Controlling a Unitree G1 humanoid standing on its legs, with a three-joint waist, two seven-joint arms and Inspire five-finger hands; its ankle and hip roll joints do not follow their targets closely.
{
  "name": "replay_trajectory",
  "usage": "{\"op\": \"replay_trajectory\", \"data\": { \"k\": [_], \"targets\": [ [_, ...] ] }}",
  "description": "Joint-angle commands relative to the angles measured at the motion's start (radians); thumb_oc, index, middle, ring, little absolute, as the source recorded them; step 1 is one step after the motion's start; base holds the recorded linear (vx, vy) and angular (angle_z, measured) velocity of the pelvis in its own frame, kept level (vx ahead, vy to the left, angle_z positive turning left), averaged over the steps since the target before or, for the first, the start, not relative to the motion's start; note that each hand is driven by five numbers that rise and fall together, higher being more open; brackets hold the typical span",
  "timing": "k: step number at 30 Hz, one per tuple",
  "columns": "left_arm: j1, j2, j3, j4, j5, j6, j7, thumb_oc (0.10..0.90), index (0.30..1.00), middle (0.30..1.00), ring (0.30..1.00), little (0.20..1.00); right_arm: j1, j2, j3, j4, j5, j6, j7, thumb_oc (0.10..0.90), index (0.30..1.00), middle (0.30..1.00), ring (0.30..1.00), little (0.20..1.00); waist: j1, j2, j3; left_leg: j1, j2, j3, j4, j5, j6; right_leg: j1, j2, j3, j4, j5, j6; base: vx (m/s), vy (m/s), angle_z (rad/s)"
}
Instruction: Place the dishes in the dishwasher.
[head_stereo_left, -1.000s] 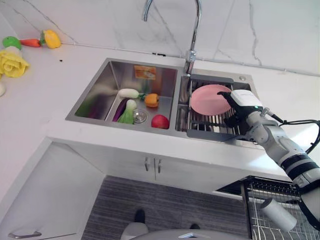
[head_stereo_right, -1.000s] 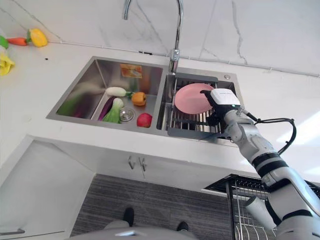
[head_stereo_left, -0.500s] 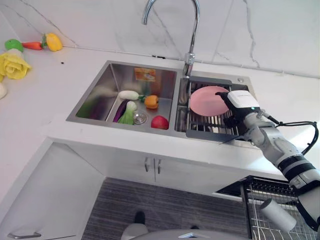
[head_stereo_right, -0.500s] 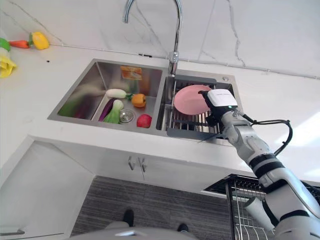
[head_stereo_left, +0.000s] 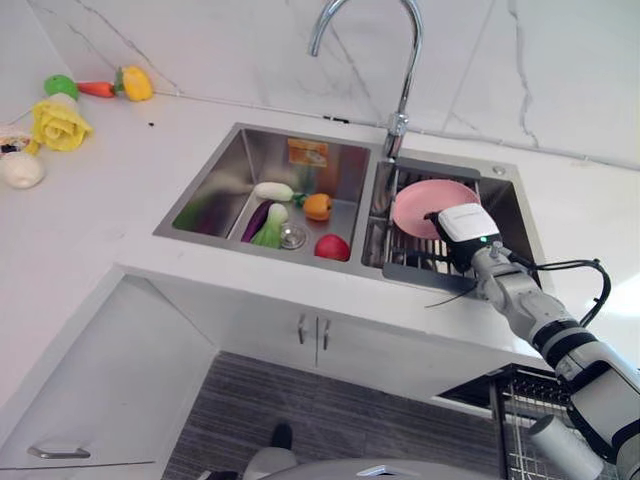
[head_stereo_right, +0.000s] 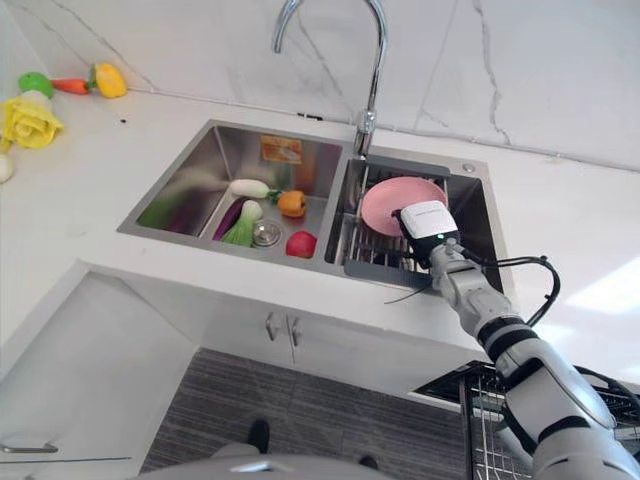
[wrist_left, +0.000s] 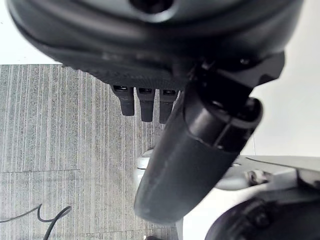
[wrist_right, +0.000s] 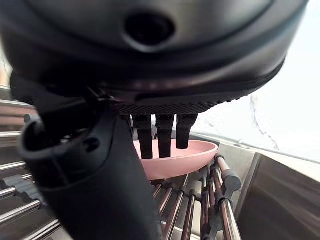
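Nearest the camera, the open dishwasher rack (head_stereo_left: 560, 440) is seen at the lower right, beside the cabinet front below the surface (head_stereo_left: 100, 230). Above it the right hand (head_stereo_right: 428, 228) is reached into the right basin of the sink (head_stereo_left: 255, 140), where the pink plate (head_stereo_left: 432, 202) is propped on a metal drying rack (wrist_right: 200, 210). The plate lies just beyond the fingertips, its broad face tilted toward the hand, and this hand is by far the nearer one. In the right wrist view the fingers (wrist_right: 158, 135) are shown straight and relaxed, holding nothing, their tips just in front of the plate's rim; contact cannot be told. The left hand (wrist_left: 150, 60) is seen hanging open over the floor. Farther off, toy vegetables (head_stereo_left: 285, 205) lie in the left basin.
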Motion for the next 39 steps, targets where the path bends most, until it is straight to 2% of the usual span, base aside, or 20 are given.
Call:
{"op": "replay_trajectory", "data": {
  "k": [1,5,11,17,20,21,23,26,27,30,32,33,34,39],
  "targets": [
    [-0.054,0.013,-0.082,0.032,0.05,-0.012,0.03,0.8,0.9,0.9,0.9,0.9,-0.178,-0.019,0.032,0.054,-0.025,0.039,-0.079,0.4,0.3,0.3,0.3,0.3,0.043,0.026,-0.002,0.082,0.05,0.07,0.019,-0.096,-0.035,-0.002,-0.003,0.016,0.012,-0.067,0.042,-0.01,-0.004,0.04],
    [-0.065,0.028,-0.128,0.018,0.12,-0.023,0.034,0.8,0.9,0.9,0.9,0.9,-0.186,-0.005,0.042,0.067,-0.043,0.043,-0.098,0.4,0.3,0.3,0.3,0.3,0.043,0.025,-0.003,0.083,0.053,0.067,0.02,-0.098,-0.037,0.003,-0.003,0.012,0.012,-0.07,0.041,0.0,-0.001,0.01],
    [-0.069,0.041,-0.142,0.017,0.167,-0.028,0.042,0.8,0.9,0.9,0.9,0.9,-0.174,-0.021,0.033,0.034,-0.04,0.04,-0.114,0.4,0.3,0.3,0.3,0.3,0.036,0.023,-0.008,0.093,0.054,0.079,0.02,-0.103,-0.037,0.005,-0.002,0.019,0.012,-0.07,0.042,0.0,0.0,0.0],
    [-0.067,0.051,-0.167,-0.005,0.222,-0.035,0.055,0.8,0.9,0.9,0.9,0.9,-0.163,-0.06,-0.011,-0.074,-0.007,0.032,-0.135,0.4,0.3,0.3,0.3,0.3,0.02,0.025,-0.013,0.107,0.057,0.095,0.023,-0.109,-0.034,0.008,-0.003,0.035,0.012,-0.067,0.042,-0.01,0.005,-0.01],
    [-0.069,0.049,-0.15,-0.003,0.228,-0.024,0.06,0.8,0.9,0.9,0.9,0.9,-0.144,-0.103,-0.094,-0.241,0.043,0.024,-0.161,0.4,0.3,0.3,0.3,0.3,0.004,0.029,-0.017,0.115,0.056,0.11,0.024,-0.113,-0.031,0.006,-0.005,0.042,0.012,-0.062,0.044,-0.04,0.03,-0.06],
    [-0.069,0.05,-0.152,-0.003,0.229,-0.024,0.06,0.8,0.9,0.9,0.9,0.9,-0.139,-0.106,-0.098,-0.248,0.043,0.025,-0.157,0.4,0.3,0.3,0.3,0.3,0.005,0.029,-0.017,0.115,0.056,0.11,0.024,-0.113,-0.031,0.006,-0.005,0.043,0.012,-0.062,0.044,-0.02,0.03,-0.04],
    [-0.066,0.046,-0.156,-0.017,0.252,-0.023,0.063,0.8,0.9,0.9,0.9,0.9,-0.106,-0.131,-0.178,-0.355,0.083,0.016,-0.19,0.4,0.3,0.3,0.3,0.3,-0.009,0.032,-0.019,0.123,0.054,0.124,0.022,-0.118,-0.028,0.005,-0.008,0.049,0.013,-0.056,0.046,-0.05,0.054,-0.08],
    [-0.065,0.052,-0.159,-0.031,0.27,-0.02,0.063,0.8,0.9,0.9,0.9,0.9,-0.068,-0.172,-0.251,-0.464,0.088,0.013,-0.211,0.4,0.3,0.3,0.3,0.3,-0.02,0.031,-0.02,0.128,0.052,0.134,0.022,-0.121,-0.024,0.003,-0.012,0.053,0.018,-0.052,0.049,-0.04,0.058,-0.09],
    [-0.067,0.053,-0.156,-0.033,0.28,-0.016,0.059,0.8,0.9,0.9,0.9,0.9,-0.036,-0.205,-0.312,-0.548,0.088,0.009,-0.23,0.4,0.3,0.3,0.3,0.3,-0.034,0.031,-0.021,0.133,0.048,0.142,0.021,-0.125,-0.02,0.0,-0.017,0.059,0.021,-0.046,0.053,-0.05,0.072,-0.15],
    [-0.07,0.052,-0.151,-0.032,0.291,-0.013,0.052,0.8,0.9,0.9,0.9,0.9,-0.007,-0.248,-0.372,-0.625,0.08,0.007,-0.249,0.4,0.3,0.3,0.3,0.3,-0.054,0.029,-0.022,0.14,0.042,0.152,0.019,-0.13,-0.015,-0.007,-0.023,0.068,0.026,-0.037,0.057,-0.04,0.068,-0.19],
    [-0.075,0.049,-0.146,-0.037,0.299,-0.011,0.047,0.8,0.9,0.9,0.9,0.9,0.041,-0.288,-0.445,-0.71,0.071,0.01,-0.261,0.4,0.3,0.3,0.3,0.3,-0.07,0.028,-0.023,0.145,0.035,0.163,0.018,-0.135,-0.01,-0.015,-0.03,0.077,0.036,-0.032,0.062,-0.05,0.112,-0.19],
    [-0.079,0.048,-0.141,-0.044,0.31,-0.012,0.037,0.8,0.9,0.9,0.9,0.9,0.099,-0.329,-0.521,-0.784,0.058,0.01,-0.275,0.4,0.3,0.3,0.3,0.3,-0.09,0.025,-0.023,0.148,0.029,0.172,0.018,-0.139,-0.003,-0.025,-0.039,0.084,0.047,-0.027,0.067,-0.04,0.096,-0.21],
    [-0.079,0.049,-0.145,-0.044,0.31,-0.012,0.037,0.8,0.9,0.9,0.9,0.9,0.114,-0.329,-0.534,-0.793,0.058,0.011,-0.271,0.4,0.3,0.3,0.3,0.3,-0.086,0.024,-0.023,0.148,0.028,0.173,0.018,-0.139,-0.002,-0.026,-0.04,0.085,0.049,-0.027,0.068,-0.03,0.102,-0.16],
    [-0.078,0.051,-0.11,-0.05,0.3,-0.02,0.01,0.8,0.9,0.9,0.9,0.9,0.297,-0.391,-0.733,-0.956,0.012,0.01,-0.292,0.4,0.3,0.3,0.3,0.3,-0.136,0.017,0.007,0.151,0.008,0.22,0.013,-0.149,0.021,-0.105,-0.073,0.126,0.096,0.02,0.102,-0.09,0.115,-0.28]
  ]
}}
